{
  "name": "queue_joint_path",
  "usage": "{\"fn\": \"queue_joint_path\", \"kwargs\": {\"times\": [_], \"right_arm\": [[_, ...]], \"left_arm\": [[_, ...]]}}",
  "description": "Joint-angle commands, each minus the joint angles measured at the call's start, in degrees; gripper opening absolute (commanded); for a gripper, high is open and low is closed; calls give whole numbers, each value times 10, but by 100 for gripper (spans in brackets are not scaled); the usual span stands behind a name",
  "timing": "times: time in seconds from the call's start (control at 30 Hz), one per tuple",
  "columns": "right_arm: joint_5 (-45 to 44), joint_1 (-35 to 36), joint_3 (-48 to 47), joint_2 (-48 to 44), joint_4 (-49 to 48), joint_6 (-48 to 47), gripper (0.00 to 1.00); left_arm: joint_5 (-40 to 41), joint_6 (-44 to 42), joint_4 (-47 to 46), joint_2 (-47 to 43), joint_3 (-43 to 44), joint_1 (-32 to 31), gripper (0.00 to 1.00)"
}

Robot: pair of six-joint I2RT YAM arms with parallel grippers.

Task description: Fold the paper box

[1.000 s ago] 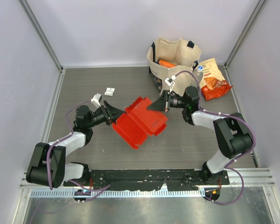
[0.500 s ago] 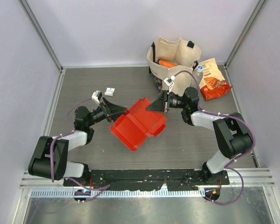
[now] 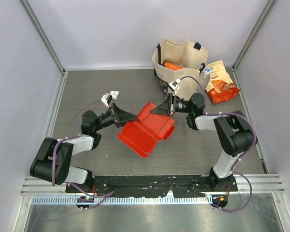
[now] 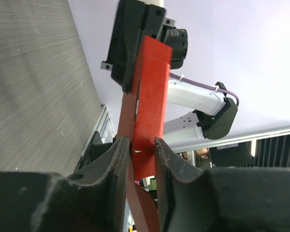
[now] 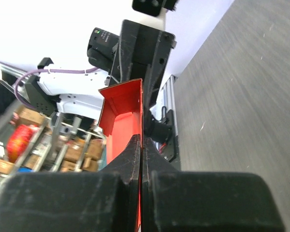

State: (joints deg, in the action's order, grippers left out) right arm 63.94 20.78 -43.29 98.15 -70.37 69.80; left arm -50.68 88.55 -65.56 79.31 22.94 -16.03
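Note:
The paper box [image 3: 147, 129] is bright red card, partly folded, held above the middle of the table between both arms. My left gripper [image 3: 127, 119] grips its left edge; in the left wrist view [image 4: 143, 147] the jaws clamp a folded red flap [image 4: 150, 96]. My right gripper [image 3: 160, 109] grips its upper right edge; in the right wrist view [image 5: 141, 145] the jaws are pressed flat on a thin red wall [image 5: 123, 123]. Each wrist view shows the other gripper at the far end of the card.
A beige cloth tote bag [image 3: 180, 62] stands at the back right with an orange item inside. An orange-red snack bag [image 3: 221, 82] lies to its right. A small white piece [image 3: 114, 93] lies on the table behind the left gripper. Walls enclose three sides.
My left gripper has moved right and away from me with the box's left edge, the box staying about as wide and as open as before. My right gripper has stayed almost still, holding its edge.

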Motion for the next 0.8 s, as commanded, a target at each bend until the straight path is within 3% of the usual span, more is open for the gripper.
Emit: {"fn": "queue_joint_path", "kwargs": {"times": [0.0,0.2,0.37,0.47,0.5,0.53,0.57,0.6,0.7,0.73,0.77], "right_arm": [[-28,9,-4,21,-243,105,0],[-33,11,7,13,-216,86,1],[-37,11,7,-14,-100,-16,1],[-40,11,-5,-48,37,-96,1],[-42,11,-18,-57,132,-166,0],[-44,15,-26,-66,187,-205,0],[-56,19,-36,-81,247,-246,0],[-64,25,-63,-88,376,-345,0],[-96,45,-114,-89,560,-454,0],[-108,49,-125,-87,597,-515,0],[-119,54,-136,-86,665,-546,0]], "left_arm": [[0,-9,-37,15,15,-12,25],[4,-24,-27,9,19,-12,0],[7,-65,9,-19,16,-12,0],[42,-197,157,-85,27,-12,0],[79,-256,317,-137,42,-19,0],[119,-393,417,-158,61,-28,0],[157,-443,504,-179,99,-39,0],[203,-474,590,-198,109,-49,0],[225,-489,611,-208,106,-44,2],[227,-488,617,-204,105,-44,11],[233,-487,640,-202,111,-45,27]]}}
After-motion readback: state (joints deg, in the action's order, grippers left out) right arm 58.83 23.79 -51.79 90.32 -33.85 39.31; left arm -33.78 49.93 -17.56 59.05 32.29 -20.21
